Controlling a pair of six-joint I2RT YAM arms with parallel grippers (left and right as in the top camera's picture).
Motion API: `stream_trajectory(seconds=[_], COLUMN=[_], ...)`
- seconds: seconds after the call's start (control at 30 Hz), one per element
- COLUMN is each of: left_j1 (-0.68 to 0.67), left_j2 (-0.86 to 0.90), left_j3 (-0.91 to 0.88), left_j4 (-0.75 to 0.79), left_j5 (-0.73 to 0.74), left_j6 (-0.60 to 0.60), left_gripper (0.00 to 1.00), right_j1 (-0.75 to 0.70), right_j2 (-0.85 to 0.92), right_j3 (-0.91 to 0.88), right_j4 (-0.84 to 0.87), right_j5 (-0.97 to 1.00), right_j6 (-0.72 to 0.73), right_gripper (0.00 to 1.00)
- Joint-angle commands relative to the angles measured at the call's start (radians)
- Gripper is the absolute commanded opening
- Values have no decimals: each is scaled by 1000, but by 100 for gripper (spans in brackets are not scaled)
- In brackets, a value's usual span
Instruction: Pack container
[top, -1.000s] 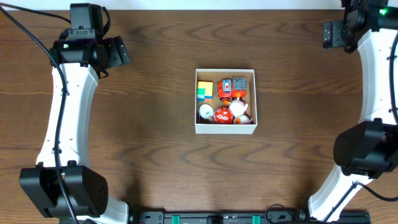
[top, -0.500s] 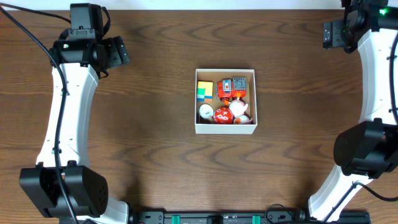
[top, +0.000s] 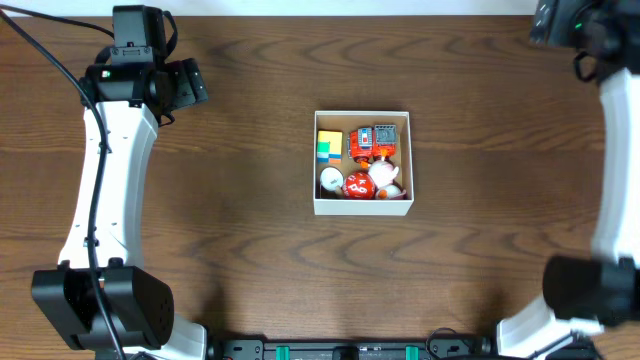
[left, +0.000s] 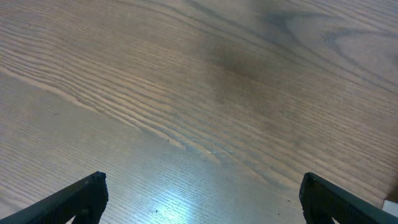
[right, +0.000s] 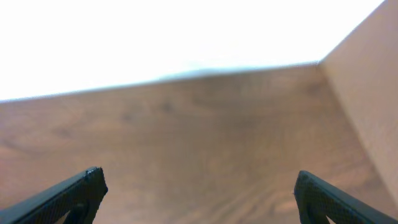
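One container sits in the middle of the table, and we see several small toys packed close inside it. The left arm waits and the right arm rises at the far corners. The left gripper is spread wide on nothing, and the right gripper gapes empty too.

White arm links join bulky black joints; cables and left gripper are black.
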Motion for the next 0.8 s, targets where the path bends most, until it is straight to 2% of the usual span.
stream_trajectory(seconds=[0.0,0.17,0.27,0.4,0.57,0.77], left_j1=[0,0,0,0,0,0], left_j2=[-14,-14,-14,-14,-14,-14], left_j3=[-7,-7,-7,-7,-7,-7], left_j4=[-3,-3,-3,-3,-3,-3], left_j5=[-8,-8,-8,-8,-8,-8], left_j6=[-13,-13,-13,-13,-13,-13], left_gripper=[98,98,98,98,98,98], right_j1=[44,96,128,154,154,154], right_j2=[-121,-299,-441,-646,-917,-1197], right_j3=[-22,-182,-367,-686,-1147,-1588], right_j4=[0,11,61,234,559,864], right_j5=[-32,-16,-10,-11,-11,-43], right_j6=[30,-3,-3,-3,-2,-2], right_gripper=[99,99,99,99,99,99])
